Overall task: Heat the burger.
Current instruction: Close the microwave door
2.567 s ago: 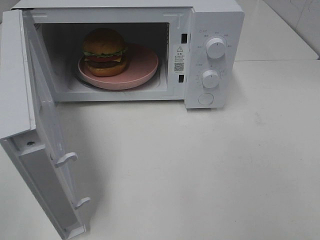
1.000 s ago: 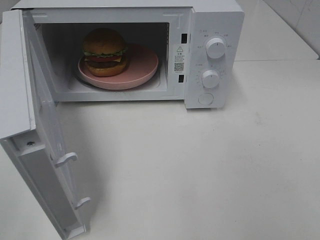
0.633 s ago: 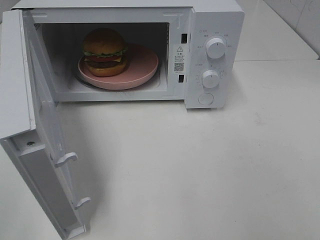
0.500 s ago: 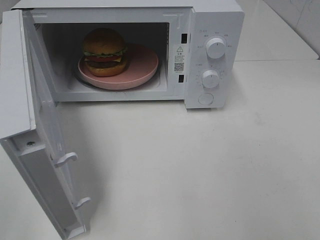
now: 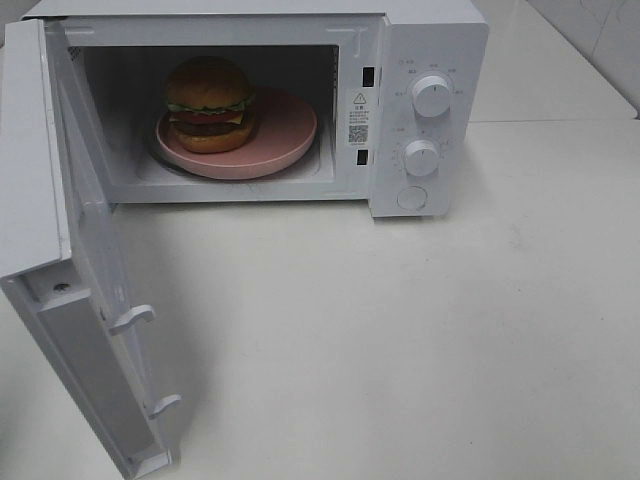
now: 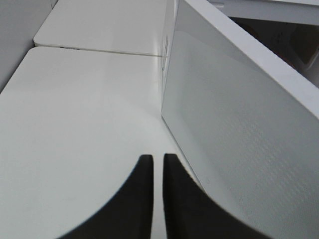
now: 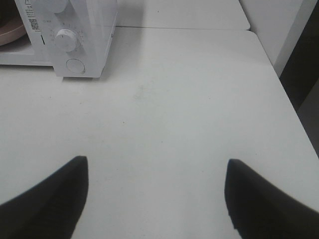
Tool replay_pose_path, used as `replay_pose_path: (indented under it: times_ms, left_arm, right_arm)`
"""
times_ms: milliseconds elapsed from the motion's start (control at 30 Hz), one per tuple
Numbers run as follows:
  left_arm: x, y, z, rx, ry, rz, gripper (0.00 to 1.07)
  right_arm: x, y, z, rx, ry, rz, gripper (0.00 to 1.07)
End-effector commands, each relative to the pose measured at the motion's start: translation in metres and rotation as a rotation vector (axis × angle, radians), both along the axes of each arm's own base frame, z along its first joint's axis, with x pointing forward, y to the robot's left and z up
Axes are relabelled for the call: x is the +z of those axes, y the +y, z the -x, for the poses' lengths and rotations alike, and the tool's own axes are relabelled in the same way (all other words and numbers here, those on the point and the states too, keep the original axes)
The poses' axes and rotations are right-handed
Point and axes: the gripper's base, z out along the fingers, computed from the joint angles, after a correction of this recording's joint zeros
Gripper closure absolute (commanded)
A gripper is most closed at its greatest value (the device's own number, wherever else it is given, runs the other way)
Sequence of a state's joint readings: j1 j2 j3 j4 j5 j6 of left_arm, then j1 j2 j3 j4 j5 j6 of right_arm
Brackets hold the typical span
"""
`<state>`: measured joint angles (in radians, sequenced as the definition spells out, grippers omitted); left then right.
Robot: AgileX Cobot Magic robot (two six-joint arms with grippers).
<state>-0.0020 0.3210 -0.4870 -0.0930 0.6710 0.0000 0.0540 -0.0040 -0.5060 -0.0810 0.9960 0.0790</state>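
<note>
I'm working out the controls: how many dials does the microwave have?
2. The upper dial and the lower dial sit one above the other on the microwave's right-hand panel; the round button below them is flat, not a dial.

The microwave (image 5: 430, 40) is seen standing on the white counter (image 5: 400, 340), its door (image 5: 40, 180) swung wide open to the left. Inside, the burger (image 5: 209, 103) is set upright on the left part of a round pink plate (image 5: 285, 135). On the control panel, an upper knob (image 5: 431, 95) is mounted above a lower knob (image 5: 421, 158), and a round button (image 5: 411, 197) is placed beneath both.
</note>
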Motion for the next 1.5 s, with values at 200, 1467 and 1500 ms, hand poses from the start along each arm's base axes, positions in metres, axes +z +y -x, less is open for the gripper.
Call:
replay_pose_path:
  times_ms: [200, 1467, 1500]
  left_arm:
    - [-0.013, 0.002, -0.039, 0.039, -0.132, 0.028, 1.07]
    - [-0.099, -0.020, -0.141, -0.256, -0.276, -0.065, 1.07]
    - [-0.104, -0.023, -0.145, -0.282, -0.284, -0.033, 1.07]
  right_arm:
    - [-0.002, 0.000, 0.003, -0.006, -0.021, 0.003, 0.32]
    - [-0.002, 0.000, 0.003, -0.006, -0.021, 0.003, 0.32]
    - [-0.002, 0.000, 0.003, -0.006, -0.021, 0.003, 0.32]
